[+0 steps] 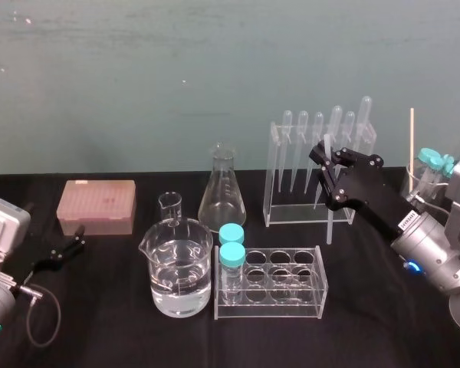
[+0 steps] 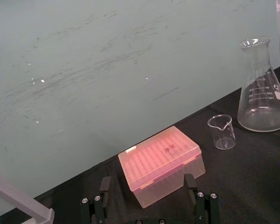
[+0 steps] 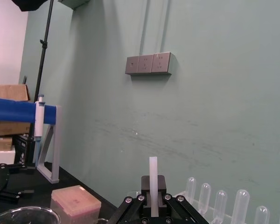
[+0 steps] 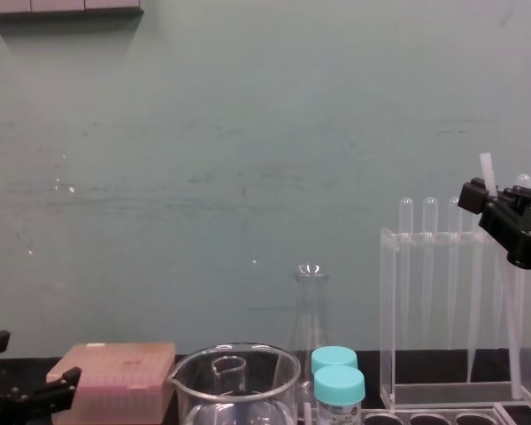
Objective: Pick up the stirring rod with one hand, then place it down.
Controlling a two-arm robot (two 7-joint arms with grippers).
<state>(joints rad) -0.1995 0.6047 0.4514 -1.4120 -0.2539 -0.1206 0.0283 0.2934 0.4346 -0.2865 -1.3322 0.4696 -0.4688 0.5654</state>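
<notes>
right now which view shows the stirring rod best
Head view: the stirring rod shows nearly whole, upright in the right gripper. Chest view catches its top end, the right wrist view its cut tip between the fingers.

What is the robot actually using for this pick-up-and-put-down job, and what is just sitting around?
In the job: stirring rod; right gripper, shut on it by the pipette rack.
Lying about: pink box; water beaker; small beaker; flask; tube rack with capped vials; left gripper, parked open, lower left.
</notes>
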